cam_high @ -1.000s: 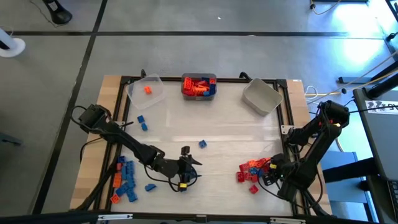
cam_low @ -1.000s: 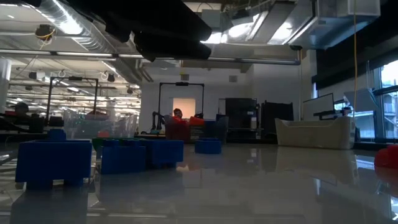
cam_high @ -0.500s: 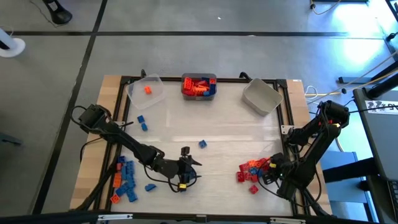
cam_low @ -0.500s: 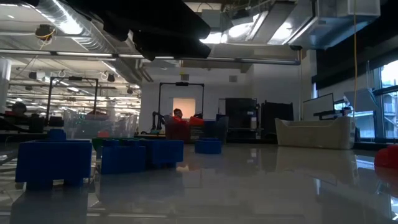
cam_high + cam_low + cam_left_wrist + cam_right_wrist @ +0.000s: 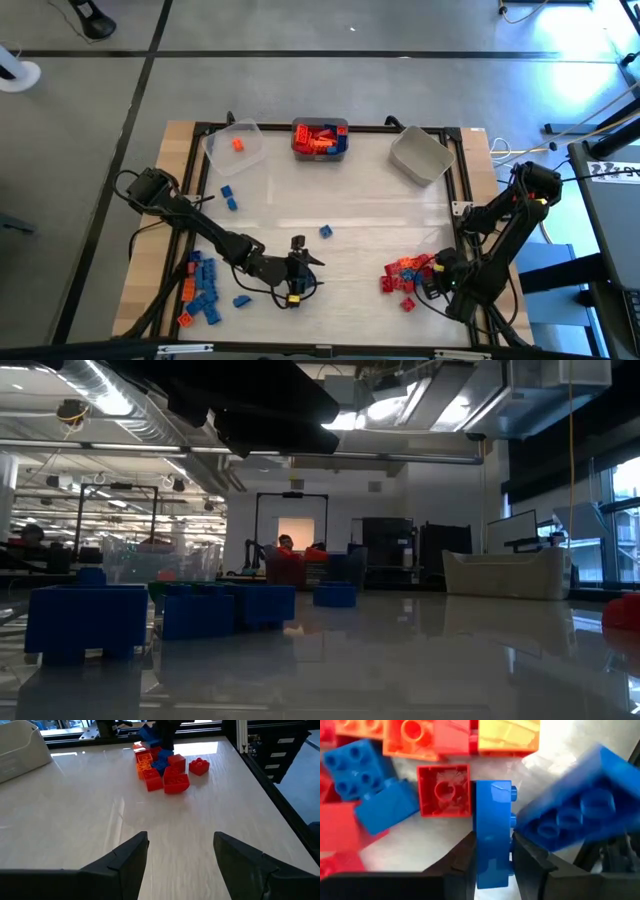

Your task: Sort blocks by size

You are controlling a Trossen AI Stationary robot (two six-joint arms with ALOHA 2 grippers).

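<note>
In the right wrist view the right gripper (image 5: 492, 851) clamps a blue block (image 5: 493, 832) standing on edge between its fingers, beside an upturned red block (image 5: 443, 790); another blue block (image 5: 575, 817) close by is blurred and partly cut off. From above, that gripper sits at the near right corner of the table (image 5: 330, 205), buried in a red and orange pile (image 5: 403, 273), so the grip itself is hidden there. The left gripper (image 5: 297, 272) waits near the table's front middle, fingers spread and empty. A blue pile (image 5: 203, 290) lies at the table's near left. Along the far edge, a clear bin (image 5: 236, 144) holds one orange block, the middle bin (image 5: 320, 140) red and orange blocks, and the grey bin (image 5: 420, 155) shows nothing inside.
</note>
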